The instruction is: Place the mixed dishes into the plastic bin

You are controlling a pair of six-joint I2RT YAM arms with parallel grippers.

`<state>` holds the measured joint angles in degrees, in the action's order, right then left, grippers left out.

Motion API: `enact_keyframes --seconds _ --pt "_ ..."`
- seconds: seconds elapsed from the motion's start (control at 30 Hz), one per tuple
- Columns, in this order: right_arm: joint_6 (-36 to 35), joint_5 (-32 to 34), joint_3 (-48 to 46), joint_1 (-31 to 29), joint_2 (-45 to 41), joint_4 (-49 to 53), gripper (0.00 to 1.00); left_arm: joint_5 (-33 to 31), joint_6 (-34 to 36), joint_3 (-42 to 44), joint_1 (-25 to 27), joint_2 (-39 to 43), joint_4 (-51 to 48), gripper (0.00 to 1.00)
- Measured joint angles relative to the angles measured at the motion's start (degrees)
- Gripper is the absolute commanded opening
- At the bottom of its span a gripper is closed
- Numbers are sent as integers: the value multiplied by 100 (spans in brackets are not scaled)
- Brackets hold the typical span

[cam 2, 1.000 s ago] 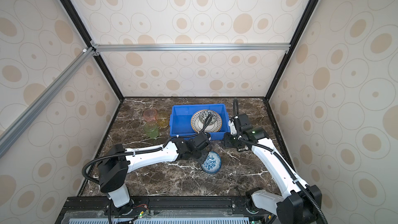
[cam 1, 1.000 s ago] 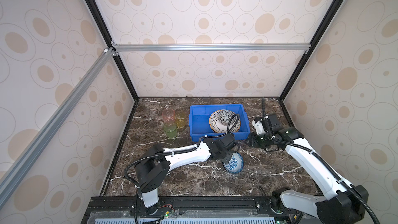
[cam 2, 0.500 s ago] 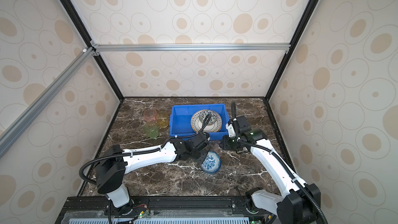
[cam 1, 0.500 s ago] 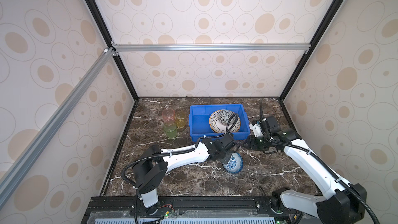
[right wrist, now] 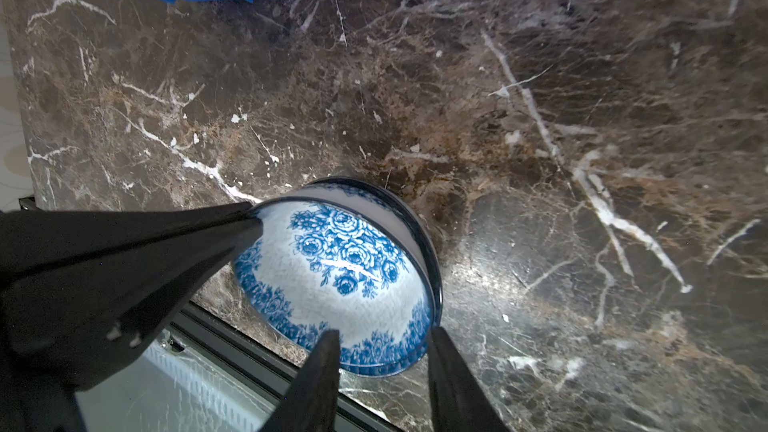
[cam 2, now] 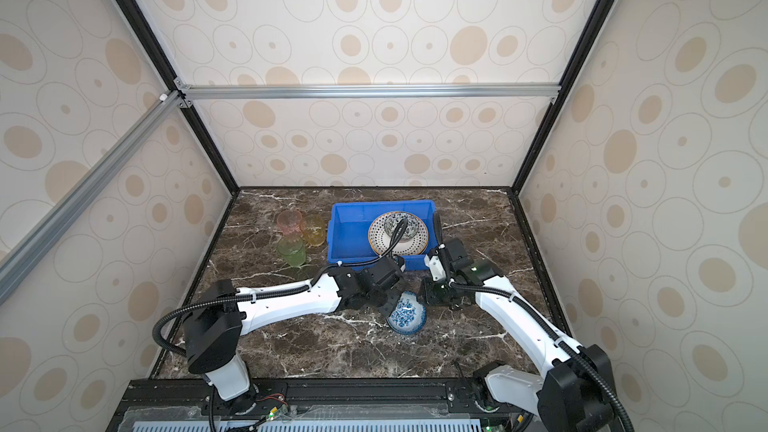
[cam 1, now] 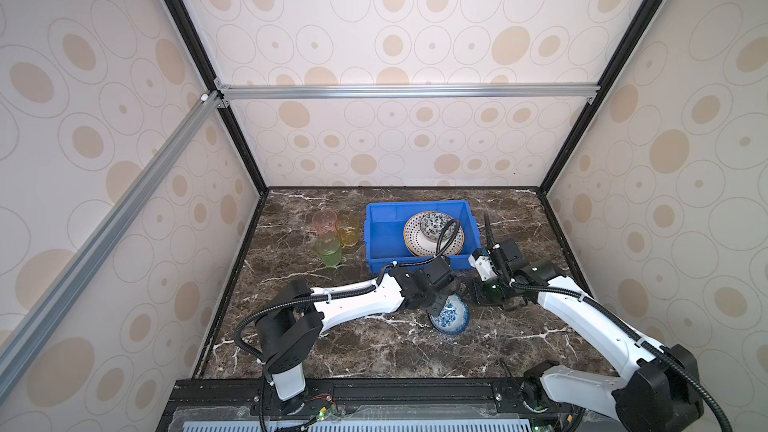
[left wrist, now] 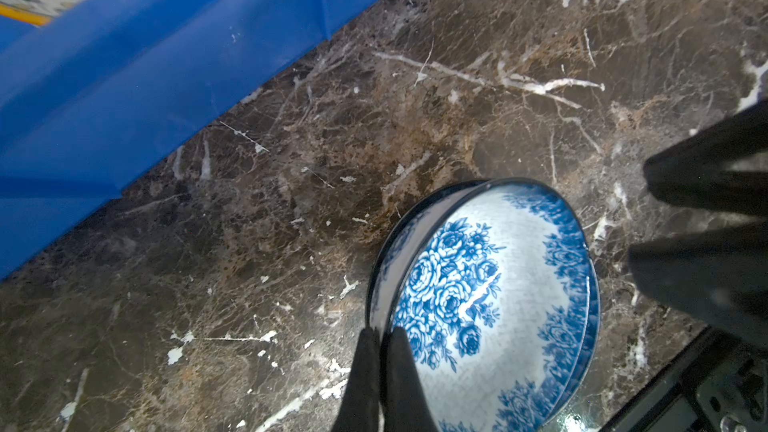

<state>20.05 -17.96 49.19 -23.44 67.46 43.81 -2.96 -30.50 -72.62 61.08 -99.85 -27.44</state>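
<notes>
Dark marble tabletop (cam 1: 374, 347), veined white, fills the floor of a booth walled in cream paper with tan ovals. From its base at the near edge, the left arm lies low and almost level toward the middle, wrist bent down. The left gripper (cam 1: 436, 305) is pressed together on the rim of the blue-white bowl (cam 1: 451, 313). The bowl is tipped, its floral inside facing the near edge, just in front of the near right corner of the plastic bin (cam 1: 382, 238). The right arm climbs from the near right corner and reaches forward and inward, and the right gripper (cam 1: 482, 297) points down beside the bowl. In the left wrist view the pinch shows clearly: two black fingers (left wrist: 399, 367) close on the bowl (left wrist: 478, 284) wall, with the other claw spread at the side. In the right wrist view the right gripper (right wrist: 382, 332) is parted astride the bowl's (right wrist: 345, 268) edge; contact cannot be told, nor whether the bowl rests on the marble. Both top views show the bin near the far edge, holding the dotted plate (cam 1: 415, 238) with the black-white bowl (cam 1: 434, 224) on it. Left of the bin, close together, stand the pink tumbler (cam 1: 324, 220), amber tumbler (cam 1: 348, 229) and green tumbler (cam 1: 328, 251).
</notes>
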Motion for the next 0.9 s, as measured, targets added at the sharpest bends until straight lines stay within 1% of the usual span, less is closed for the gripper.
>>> enact_keyframes --seconds 0.47,0.67,0.77,0.9 --pt "-175 260 -380 -81 118 -704 40 7 -11 0 0 0 0 0" --pt "-247 328 -428 -146 256 -973 38 7 -13 -4 0 0 -4 0" --pt "-275 382 -433 -160 339 -1064 35 7 -13 -7 0 0 -7 0" --pt "-293 435 -448 -168 417 -1169 34 7 -11 -52 0 -2 -55 0"
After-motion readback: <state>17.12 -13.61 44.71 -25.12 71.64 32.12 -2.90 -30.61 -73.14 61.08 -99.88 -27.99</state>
